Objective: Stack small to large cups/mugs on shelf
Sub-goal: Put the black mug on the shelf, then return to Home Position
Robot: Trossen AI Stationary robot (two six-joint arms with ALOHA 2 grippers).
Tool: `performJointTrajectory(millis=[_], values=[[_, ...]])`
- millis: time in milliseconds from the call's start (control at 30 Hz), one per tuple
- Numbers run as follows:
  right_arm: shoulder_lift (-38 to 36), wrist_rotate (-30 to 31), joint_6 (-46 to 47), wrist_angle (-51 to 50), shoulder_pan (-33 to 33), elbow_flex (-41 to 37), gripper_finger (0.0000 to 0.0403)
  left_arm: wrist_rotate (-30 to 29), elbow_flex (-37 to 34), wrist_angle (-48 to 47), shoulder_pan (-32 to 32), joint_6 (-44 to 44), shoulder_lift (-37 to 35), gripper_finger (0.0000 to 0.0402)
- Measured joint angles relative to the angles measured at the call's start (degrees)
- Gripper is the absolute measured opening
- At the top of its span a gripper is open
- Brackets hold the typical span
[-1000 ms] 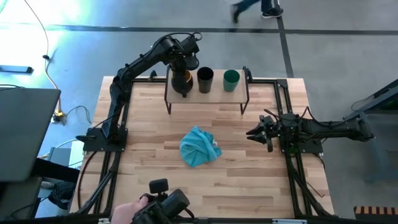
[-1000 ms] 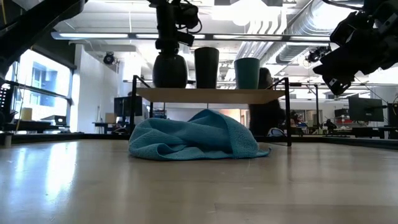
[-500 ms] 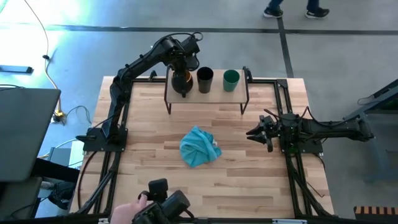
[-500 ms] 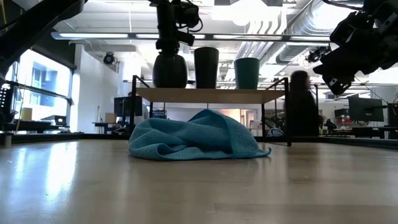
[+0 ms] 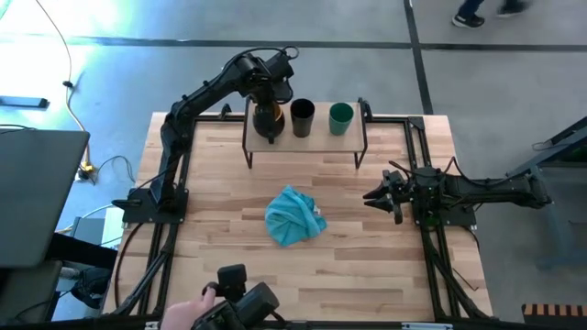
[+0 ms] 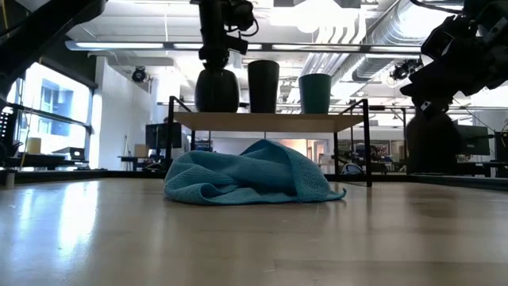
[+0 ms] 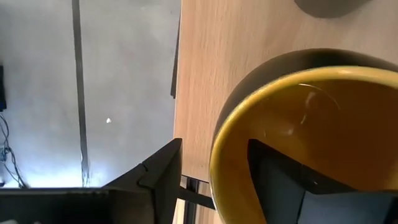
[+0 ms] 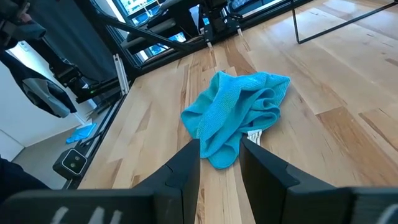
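L gripper (image 5: 271,103) sits over the dark mug (image 5: 268,120) w/ yellow-orange inside at the shelf's (image 5: 303,137) left end, fingers spread, one inside the rim, one outside. Black cup (image 5: 303,117) stands mid-shelf, green cup (image 5: 341,116) at right end. R gripper (image 5: 374,196) rests apart near table's right side, fingers parted, teal cloth (image 5: 294,216) nearby.

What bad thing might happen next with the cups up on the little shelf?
1. The left claw has one finger inside the yellow-lined mug and one outside its wall. Lifting away crooked might drag or tip the mug.
2. That mug stands near the left end of the shelf, so a nudge might push it off.
3. The black cup stands close beside the mug; the arm might bump it, perhaps into the green cup.
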Motion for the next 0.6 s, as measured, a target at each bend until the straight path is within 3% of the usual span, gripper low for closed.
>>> performJointTrajectory(millis=[600], values=[[0.0, 0.4, -1.5, 0.1, 0.0, 0.0, 0.0103, -0.3, 0.7, 2.0, -0.2, 0.4, -8.0, 0.017]])
